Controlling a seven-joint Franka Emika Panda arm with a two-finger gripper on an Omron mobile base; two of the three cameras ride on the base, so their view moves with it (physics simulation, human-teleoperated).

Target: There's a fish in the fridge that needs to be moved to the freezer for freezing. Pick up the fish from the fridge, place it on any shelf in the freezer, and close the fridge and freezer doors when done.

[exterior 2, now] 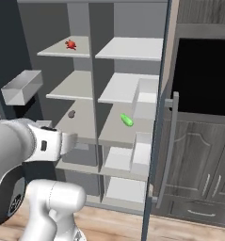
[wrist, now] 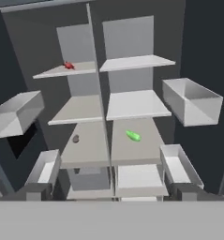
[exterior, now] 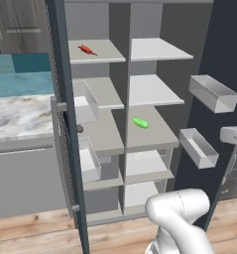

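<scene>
The robot's arm (exterior: 182,218) rises in the foreground before the appliance, both doors (exterior: 65,124) swung wide. The gripper (wrist: 111,194) faces the shelves from a little way back, jaws apart and holding nothing. Clear bins (wrist: 192,101) hang on the inside of each door. Deeper in, a green vegetable (wrist: 133,136) lies on a middle right shelf, a small dark object (wrist: 76,138) on the left one beside it. Farthest up, the fish (wrist: 69,65) rests on the top left shelf (wrist: 62,71).
</scene>
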